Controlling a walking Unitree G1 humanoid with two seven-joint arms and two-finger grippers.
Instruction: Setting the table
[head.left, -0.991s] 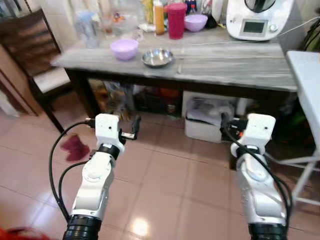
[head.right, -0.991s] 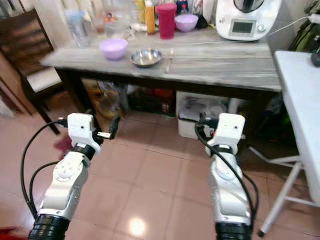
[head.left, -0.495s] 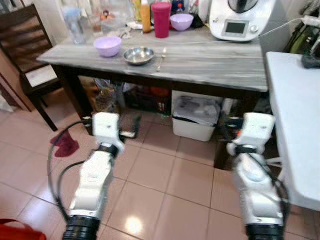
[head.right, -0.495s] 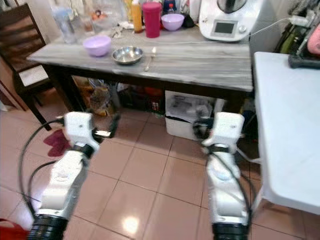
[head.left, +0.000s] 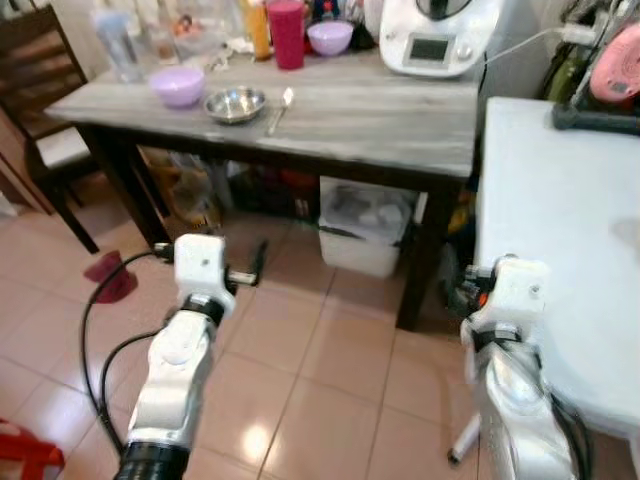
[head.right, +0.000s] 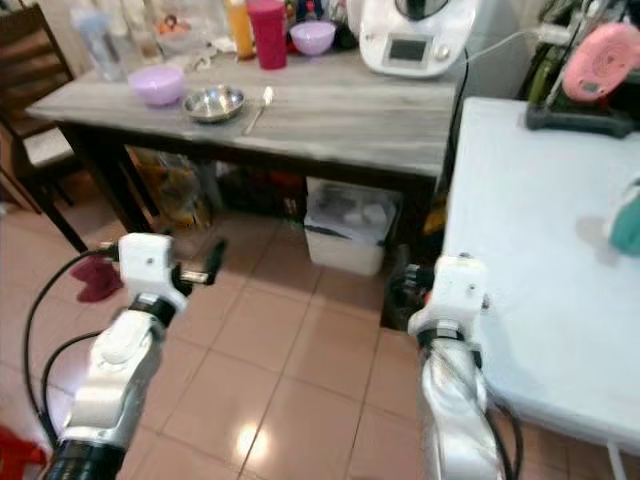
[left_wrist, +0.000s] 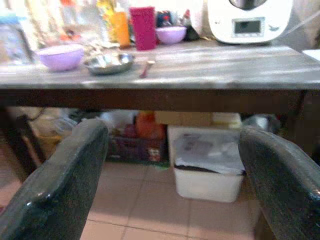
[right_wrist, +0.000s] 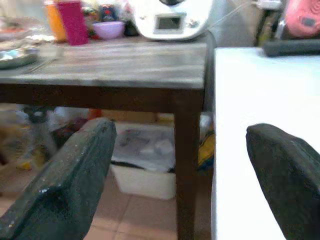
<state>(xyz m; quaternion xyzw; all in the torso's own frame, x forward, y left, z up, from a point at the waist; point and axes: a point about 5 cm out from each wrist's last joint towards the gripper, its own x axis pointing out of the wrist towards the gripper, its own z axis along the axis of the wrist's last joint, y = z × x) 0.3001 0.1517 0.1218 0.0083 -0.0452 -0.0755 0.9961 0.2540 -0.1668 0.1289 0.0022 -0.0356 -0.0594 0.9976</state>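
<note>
On the grey wooden table (head.left: 380, 120), toward 11 o'clock from the robot, a small purple bowl (head.left: 177, 86) stands upright near the table's left end. Just beside it, at its 3 o'clock side, a shallow steel bowl (head.left: 235, 104) also stands upright, and its inside looks shiny. A metal spoon (head.left: 278, 108) lies flat just beside the steel bowl on the 3 o'clock side, with its bowl end pointing to 12 o'clock, away from the robot. At the back of the table, a second purple bowl (head.left: 329, 37) stands upright just beside a tall red cup (head.left: 286, 34), which is also upright.
</note>
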